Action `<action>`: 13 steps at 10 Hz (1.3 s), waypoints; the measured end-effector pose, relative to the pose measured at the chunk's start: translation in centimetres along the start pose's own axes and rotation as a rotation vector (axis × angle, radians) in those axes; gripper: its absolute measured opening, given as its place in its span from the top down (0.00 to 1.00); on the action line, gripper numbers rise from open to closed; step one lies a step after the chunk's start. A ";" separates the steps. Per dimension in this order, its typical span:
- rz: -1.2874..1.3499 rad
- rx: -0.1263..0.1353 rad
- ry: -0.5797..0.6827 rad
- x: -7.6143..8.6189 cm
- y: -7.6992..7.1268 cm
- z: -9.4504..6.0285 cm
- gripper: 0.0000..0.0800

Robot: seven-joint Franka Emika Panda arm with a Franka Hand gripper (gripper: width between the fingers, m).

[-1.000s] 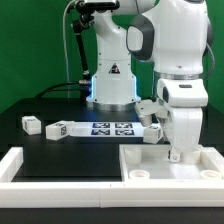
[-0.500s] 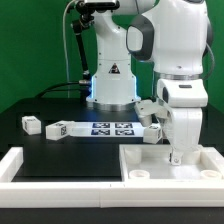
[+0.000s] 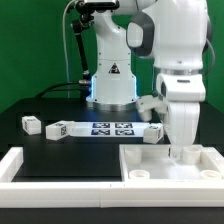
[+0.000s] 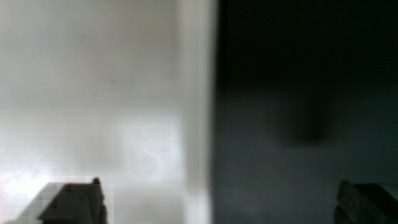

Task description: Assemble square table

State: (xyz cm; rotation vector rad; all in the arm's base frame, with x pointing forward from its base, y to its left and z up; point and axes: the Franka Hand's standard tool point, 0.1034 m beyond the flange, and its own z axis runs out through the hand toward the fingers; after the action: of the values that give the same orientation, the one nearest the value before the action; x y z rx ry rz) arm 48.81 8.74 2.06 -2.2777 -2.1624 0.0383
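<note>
**Exterior view.** The only printed sign is a black-bordered triangle label (image 3: 112,70) on the base of the white robot arm (image 3: 180,45). Its symbol is too small to read, and no lettering is legible anywhere. The flat white marker board (image 3: 108,127) lies on the black table (image 3: 70,150) and carries two rows of black-and-white square tags whose patterns cannot be resolved. To the exterior view's left of the marker board lie two short chunky white legs, each tagged: one just beside it (image 3: 58,128) and one farther out (image 3: 30,124). A third leg (image 3: 150,133) lies at the board's other end, beside the arm's wrist. Nearer the camera than the marker board, toward the exterior view's right, rests the white plastic square panel with raised rim (image 3: 150,165), cut off by the picture's edge. A long white border bar (image 3: 15,160) lies to the exterior view's left of the panel. The jaws hang over the panel's far part, but their gap cannot be judged from here.

**Wrist view.** The picture is blurred. Two dark fingertips (image 4: 71,203) stand far apart, so the jaws are spread wide with nothing between them. Beyond them a pale surface meets a dark one along a straight edge, and a faint smudge (image 4: 311,120) on the dark side cannot be identified.
</note>
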 end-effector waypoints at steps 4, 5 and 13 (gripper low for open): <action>0.199 -0.011 -0.037 3.1 -3.1 -3.9 0.19; 0.295 -0.021 -0.028 4.5 -3.7 -4.1 0.19; 0.961 0.013 -0.068 6.8 -7.9 -3.3 0.19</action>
State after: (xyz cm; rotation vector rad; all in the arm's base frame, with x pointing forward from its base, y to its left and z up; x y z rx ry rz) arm 41.35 15.95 5.36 -3.0632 -0.8768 0.1244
